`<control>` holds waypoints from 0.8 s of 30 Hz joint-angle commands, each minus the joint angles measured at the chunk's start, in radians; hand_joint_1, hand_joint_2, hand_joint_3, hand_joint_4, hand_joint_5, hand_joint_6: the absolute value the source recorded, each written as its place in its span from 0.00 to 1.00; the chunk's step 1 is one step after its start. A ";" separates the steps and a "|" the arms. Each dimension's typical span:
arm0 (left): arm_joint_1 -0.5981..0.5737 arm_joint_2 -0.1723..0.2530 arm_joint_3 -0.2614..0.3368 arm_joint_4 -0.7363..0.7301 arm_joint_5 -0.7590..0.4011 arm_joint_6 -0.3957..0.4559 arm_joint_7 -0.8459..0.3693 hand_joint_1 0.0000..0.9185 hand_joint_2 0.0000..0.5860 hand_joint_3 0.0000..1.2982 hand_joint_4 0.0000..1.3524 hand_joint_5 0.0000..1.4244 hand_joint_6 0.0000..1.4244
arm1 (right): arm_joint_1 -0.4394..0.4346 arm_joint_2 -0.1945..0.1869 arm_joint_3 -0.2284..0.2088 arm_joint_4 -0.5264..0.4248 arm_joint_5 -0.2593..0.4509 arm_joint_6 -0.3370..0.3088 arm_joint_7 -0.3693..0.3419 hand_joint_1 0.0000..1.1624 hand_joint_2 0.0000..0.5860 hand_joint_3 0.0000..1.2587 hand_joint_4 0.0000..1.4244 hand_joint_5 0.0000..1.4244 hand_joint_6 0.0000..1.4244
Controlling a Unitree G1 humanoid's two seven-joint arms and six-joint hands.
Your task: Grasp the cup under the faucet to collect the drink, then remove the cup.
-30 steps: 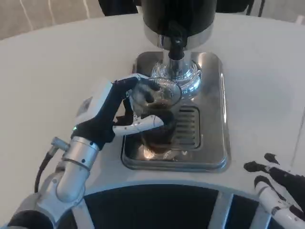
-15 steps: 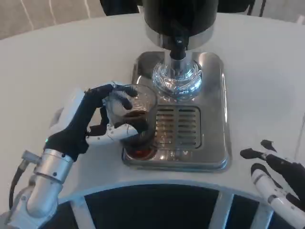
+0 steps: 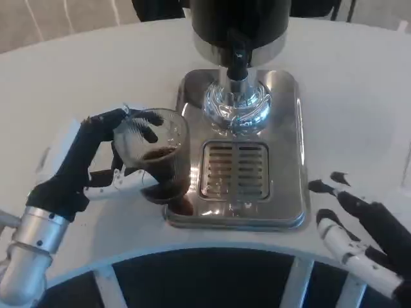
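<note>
Left hand (image 3: pixel 96 160) wraps the clear cup (image 3: pixel 156 157), fingers curled over the rim side, thumb across the front. The cup carries dark drink and sits at nine o'clock from the drip grate (image 3: pixel 235 169), over the left edge of the steel tray (image 3: pixel 289 128); whether its base touches the tray is hard to judge. The faucet (image 3: pixel 237 61) stands at one o'clock from the cup. Right hand (image 3: pixel 359 234), five o'clock of the tray, fingers spread, holding nothing.

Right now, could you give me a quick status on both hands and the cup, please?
Left hand grips the cup, dark drink inside, at the drip tray's left edge, away from the faucet. Right hand open, raised above the table. Nothing blocking.
</note>
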 commanded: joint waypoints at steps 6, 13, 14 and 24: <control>0.086 0.027 0.053 -0.124 -0.071 -0.047 -0.062 0.62 0.04 0.71 0.82 0.89 0.35 | -0.045 -0.074 0.090 -0.014 -0.032 -0.030 0.027 0.00 0.95 0.10 0.00 0.00 0.00; 0.158 0.018 0.064 -0.241 -0.087 -0.051 -0.105 0.62 0.03 0.70 0.82 0.89 0.35 | -0.048 -0.111 0.134 -0.013 -0.043 -0.060 0.023 0.00 0.94 0.09 0.00 0.00 0.00; 0.169 0.018 0.063 -0.259 -0.090 -0.052 -0.113 0.62 0.03 0.70 0.82 0.89 0.35 | -0.049 -0.117 0.139 -0.014 -0.044 -0.068 0.024 0.00 0.94 0.08 0.00 0.00 0.00; 0.262 0.007 0.055 -0.401 -0.137 -0.041 -0.197 0.63 0.00 0.70 0.82 0.89 0.36 | -0.020 -0.134 0.150 -0.014 -0.070 -0.186 0.019 0.00 0.94 0.04 0.00 0.00 0.00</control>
